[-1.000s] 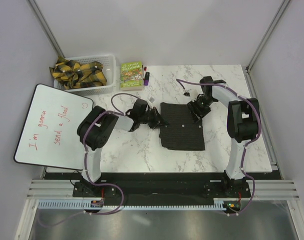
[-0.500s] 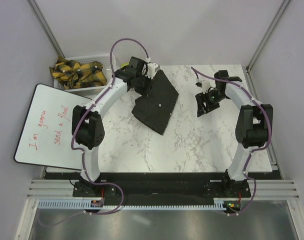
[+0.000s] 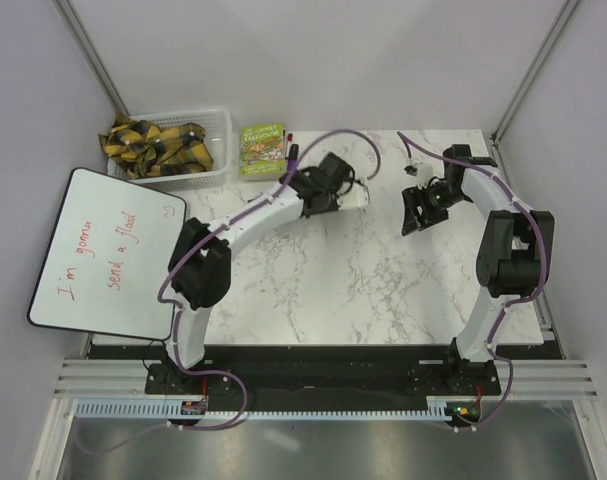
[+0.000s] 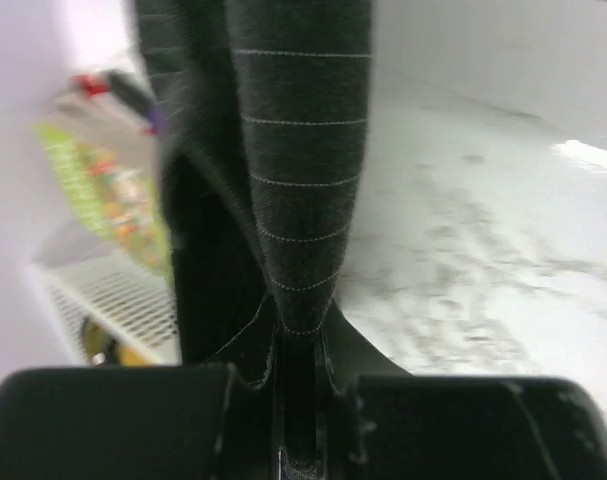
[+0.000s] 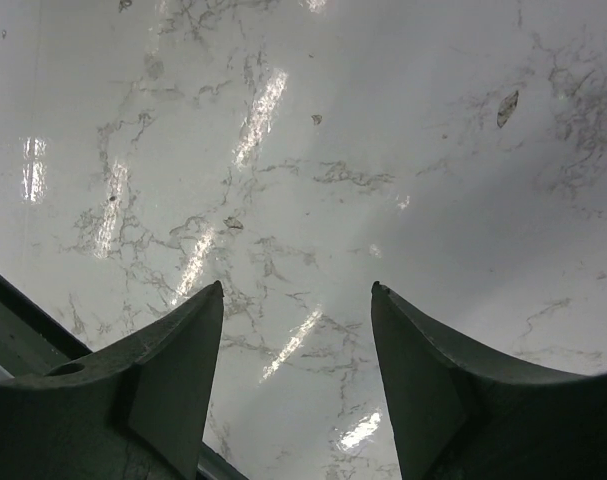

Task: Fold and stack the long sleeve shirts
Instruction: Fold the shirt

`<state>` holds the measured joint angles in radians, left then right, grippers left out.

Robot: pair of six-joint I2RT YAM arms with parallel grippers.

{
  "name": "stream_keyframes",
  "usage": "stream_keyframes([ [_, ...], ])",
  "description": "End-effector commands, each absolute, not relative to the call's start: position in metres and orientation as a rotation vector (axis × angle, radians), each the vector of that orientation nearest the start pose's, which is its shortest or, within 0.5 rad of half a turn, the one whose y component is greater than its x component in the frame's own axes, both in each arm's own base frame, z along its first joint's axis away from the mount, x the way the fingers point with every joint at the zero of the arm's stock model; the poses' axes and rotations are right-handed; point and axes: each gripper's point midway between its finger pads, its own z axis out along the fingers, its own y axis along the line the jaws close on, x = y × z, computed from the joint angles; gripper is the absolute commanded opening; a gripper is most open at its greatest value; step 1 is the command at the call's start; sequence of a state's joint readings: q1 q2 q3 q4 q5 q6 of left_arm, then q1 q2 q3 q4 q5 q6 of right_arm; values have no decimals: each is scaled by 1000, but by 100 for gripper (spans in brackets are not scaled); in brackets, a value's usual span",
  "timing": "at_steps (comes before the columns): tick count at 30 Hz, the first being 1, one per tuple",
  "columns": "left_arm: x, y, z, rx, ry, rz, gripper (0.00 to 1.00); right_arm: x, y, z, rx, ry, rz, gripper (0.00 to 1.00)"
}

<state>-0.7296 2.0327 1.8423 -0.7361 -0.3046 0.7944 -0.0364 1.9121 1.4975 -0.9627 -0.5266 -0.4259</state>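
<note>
The long sleeve shirt [image 4: 298, 150] is dark charcoal cloth with fine pale stripes. It runs in a folded band straight out from the jaws of my left gripper [image 4: 298, 340], which is shut on it. In the top view my left gripper [image 3: 333, 185] is stretched to the back middle of the table, and I cannot tell the shirt apart from the dark gripper there. My right gripper [image 3: 414, 211] is open and empty over bare marble at the back right. Its fingers [image 5: 173, 370] are wide apart with only table between them.
A white basket [image 3: 223, 125] of yellow-black cloth stands at the back left. A green book [image 3: 262, 149] and markers [image 3: 292, 150] lie beside it. A whiteboard [image 3: 98, 255] lies at the left edge. The book [image 4: 103, 190] and the basket [image 4: 113, 300] also show in the left wrist view.
My left arm lifted the folded shirt off the table's middle, swung it to the back left, then toward the back middle. My right gripper drew back to the right rear.
</note>
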Motion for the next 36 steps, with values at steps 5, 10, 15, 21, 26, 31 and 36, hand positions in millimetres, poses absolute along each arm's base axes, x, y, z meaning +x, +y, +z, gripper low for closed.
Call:
stream_keyframes([
  [5, 317, -323, 24, 1797, 2169, 290, 2, 353, 57, 82, -555, 2699, 738, 69],
  [10, 276, -369, 22, 1695, 2286, 32, 20, 338, 64, 84, -508, 2701, 819, 70],
  [15, 258, -401, 52, 1615, 2310, -137, 52, 330, 65, 84, -470, 2712, 842, 73],
  [21, 245, -441, 154, 1519, 2198, -455, 69, 317, 63, 80, -357, 2751, 839, 76],
  [26, 275, -414, 199, 1380, 2189, -553, 73, 295, 83, 81, -239, 2736, 984, 76],
  [31, 332, -350, 206, 1138, 2286, -738, 68, 302, 110, 71, -66, 2663, 1102, 74],
  [36, 370, -284, 211, 868, 2334, -779, 68, 315, 128, 55, 117, 2650, 1136, 70],
])
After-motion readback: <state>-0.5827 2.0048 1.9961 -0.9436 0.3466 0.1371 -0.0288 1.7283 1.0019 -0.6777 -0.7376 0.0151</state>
